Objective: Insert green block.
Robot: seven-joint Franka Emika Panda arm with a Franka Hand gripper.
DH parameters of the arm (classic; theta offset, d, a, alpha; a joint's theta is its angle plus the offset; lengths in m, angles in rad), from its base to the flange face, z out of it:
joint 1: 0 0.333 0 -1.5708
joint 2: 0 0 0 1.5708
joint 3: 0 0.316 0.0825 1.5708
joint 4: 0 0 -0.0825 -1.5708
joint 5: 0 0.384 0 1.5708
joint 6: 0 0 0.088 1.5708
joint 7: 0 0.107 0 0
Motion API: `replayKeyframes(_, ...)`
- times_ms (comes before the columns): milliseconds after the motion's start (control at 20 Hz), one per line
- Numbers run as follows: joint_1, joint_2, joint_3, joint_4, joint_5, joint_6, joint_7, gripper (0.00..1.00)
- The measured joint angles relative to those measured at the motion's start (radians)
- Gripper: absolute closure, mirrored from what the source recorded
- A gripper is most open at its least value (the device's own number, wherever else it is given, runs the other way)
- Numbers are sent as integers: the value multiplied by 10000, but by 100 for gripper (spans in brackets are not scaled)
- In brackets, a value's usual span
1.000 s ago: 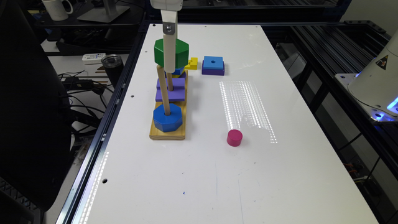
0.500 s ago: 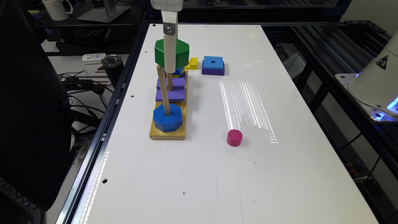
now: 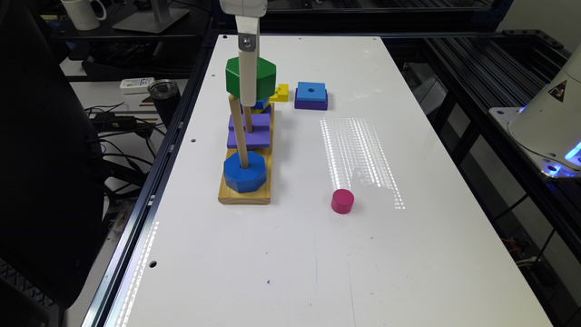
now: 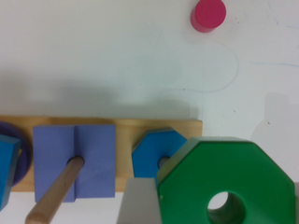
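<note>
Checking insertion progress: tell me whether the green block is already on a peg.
No: the green block is held in the air, above the blue octagon on its peg.

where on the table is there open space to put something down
Bare patches: the wide near stretch of the table past the pink cylinder, and the far end beyond the blue square block. Crowded: the wooden peg base and its stacked blocks, where the gripper holds the green block.

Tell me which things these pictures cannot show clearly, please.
- Exterior view: the white gripper hides the green block's hole, so its line-up with the peg is unclear.
- Wrist view: the green block covers part of the blue octagon and that peg's top.
- Wrist view: the frame edge cuts off the fingers; one grey part shows.
- Exterior view: the stack hides most of the yellow block.
</note>
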State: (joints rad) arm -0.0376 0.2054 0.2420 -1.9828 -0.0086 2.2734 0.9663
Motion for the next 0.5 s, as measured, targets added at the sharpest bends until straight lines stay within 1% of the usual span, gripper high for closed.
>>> replayKeyframes(500,-19,49,-3,22,0,203,-12,100)
